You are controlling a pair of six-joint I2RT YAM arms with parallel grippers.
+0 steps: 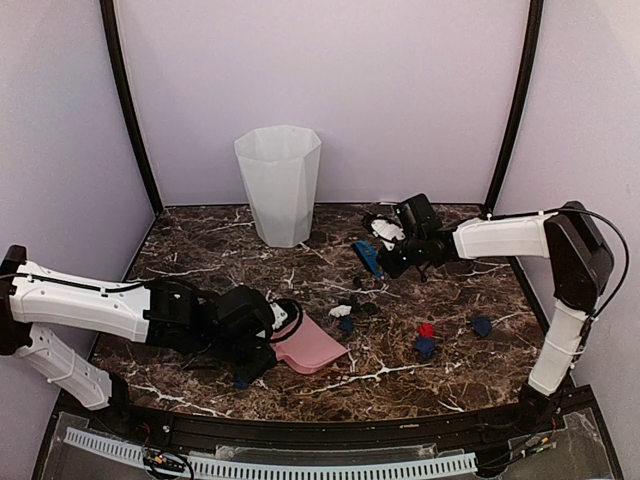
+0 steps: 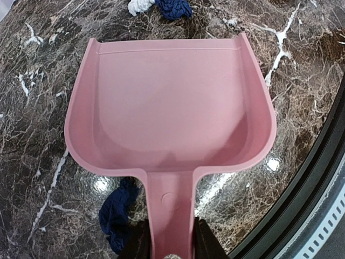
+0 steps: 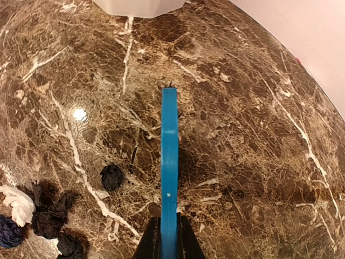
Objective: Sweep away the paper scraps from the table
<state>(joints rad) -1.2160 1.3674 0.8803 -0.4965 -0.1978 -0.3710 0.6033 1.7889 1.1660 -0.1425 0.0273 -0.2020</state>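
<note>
left end effector (image 2: 171, 244) clamps pink dustpan (image 2: 170, 108) handle

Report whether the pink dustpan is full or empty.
Empty: the dustpan shows a bare pink floor in the left wrist view; paper scraps lie outside it on the table.
</note>
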